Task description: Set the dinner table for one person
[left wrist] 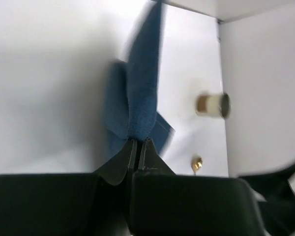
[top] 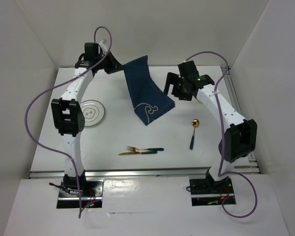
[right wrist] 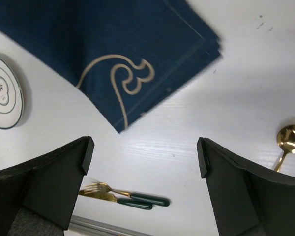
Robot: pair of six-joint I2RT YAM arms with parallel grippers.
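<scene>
Risk of placemat [top: 146, 98], pinched at one corner by left hand [left wrist: 138, 145], slipping loose or sweeping plate [top: 91, 113] left of placemat, with right hand [right wrist: 145, 156] spread, empty.

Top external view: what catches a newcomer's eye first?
The navy-blue placemat stands out most: it hangs lifted at the far middle of the table, one end pinched in the shut left gripper. The open right gripper hovers just right of it. Nearer lie a gold fork and knife, a gold spoon to the right, a small plate on the left.
</scene>
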